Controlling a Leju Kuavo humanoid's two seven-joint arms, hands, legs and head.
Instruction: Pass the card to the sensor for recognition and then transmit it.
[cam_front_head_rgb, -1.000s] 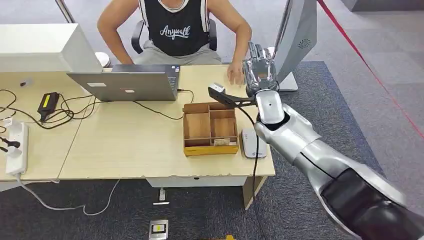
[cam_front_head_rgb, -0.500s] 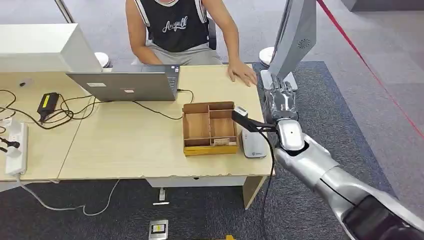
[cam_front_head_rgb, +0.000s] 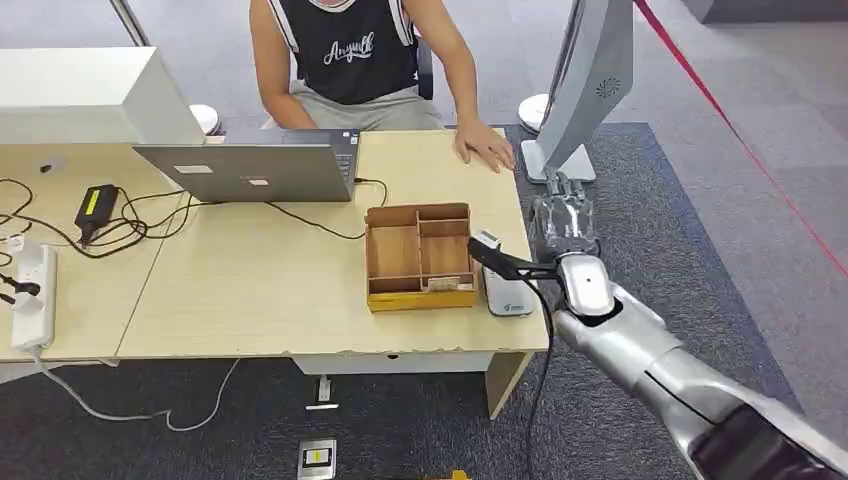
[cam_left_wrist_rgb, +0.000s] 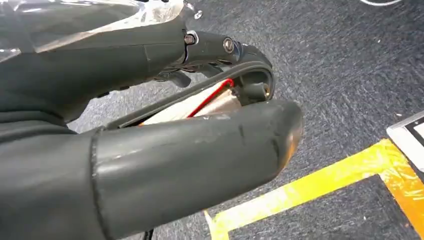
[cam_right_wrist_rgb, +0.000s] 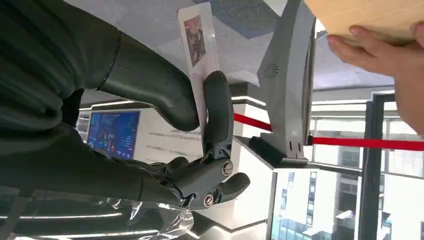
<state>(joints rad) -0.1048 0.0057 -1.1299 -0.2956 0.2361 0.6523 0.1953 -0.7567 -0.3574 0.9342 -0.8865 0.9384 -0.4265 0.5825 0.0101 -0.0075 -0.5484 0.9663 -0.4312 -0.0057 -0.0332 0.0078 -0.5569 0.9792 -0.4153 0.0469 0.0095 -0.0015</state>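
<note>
My right hand hangs just off the desk's right edge, beside the grey-white card sensor lying at the front right of the desk. In the right wrist view this hand pinches a white card with a small photo between thumb and a finger; the card stands out past the fingertips. A person's hand rests flat on the desk's far right corner and is seen again as the person's hand. My left hand hangs over grey carpet, fingers curled toward the thumb.
A wooden divided box sits left of the sensor. A laptop, cables, a charger and a power strip lie to the left. A tall grey stand rises beyond my right hand. A person sits behind the desk.
My right hand has drawn back from over the desk's far corner near the person's hand, toward me and lower, to the desk's right edge by the sensor. The person shifted in the seat.
</note>
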